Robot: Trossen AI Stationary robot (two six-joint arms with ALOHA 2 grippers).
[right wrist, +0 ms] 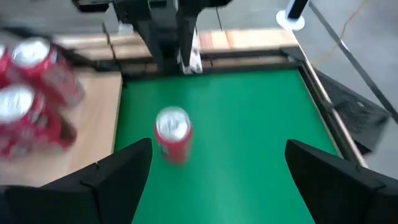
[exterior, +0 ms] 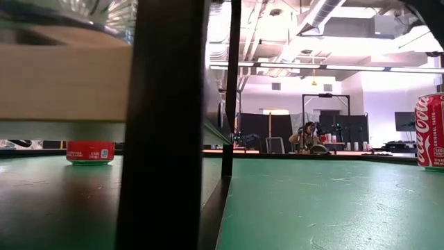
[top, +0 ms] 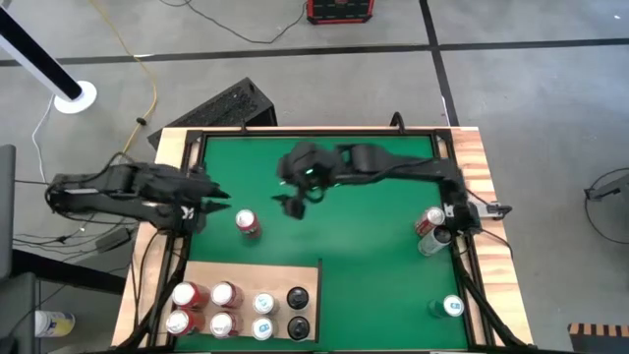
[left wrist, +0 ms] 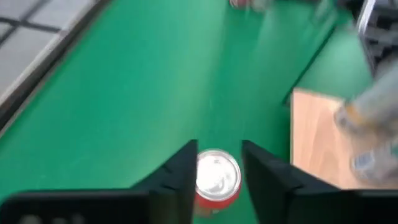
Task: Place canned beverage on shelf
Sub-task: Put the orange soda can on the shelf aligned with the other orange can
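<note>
Standing upright on the mat point(top: 373, 246) near its left edge, a red can point(top: 248, 223) is seen just beyond the left gripper point(top: 218, 197), whose parted fingers flank but do not hold it; the right gripper point(top: 293, 202) is spread wide.

Around the work area
A green mat point(top: 373, 265) covers the desk; a yellow cable point(top: 149, 79) and a red box point(top: 340, 10) lie on the grey floor point(top: 511, 88).
</note>
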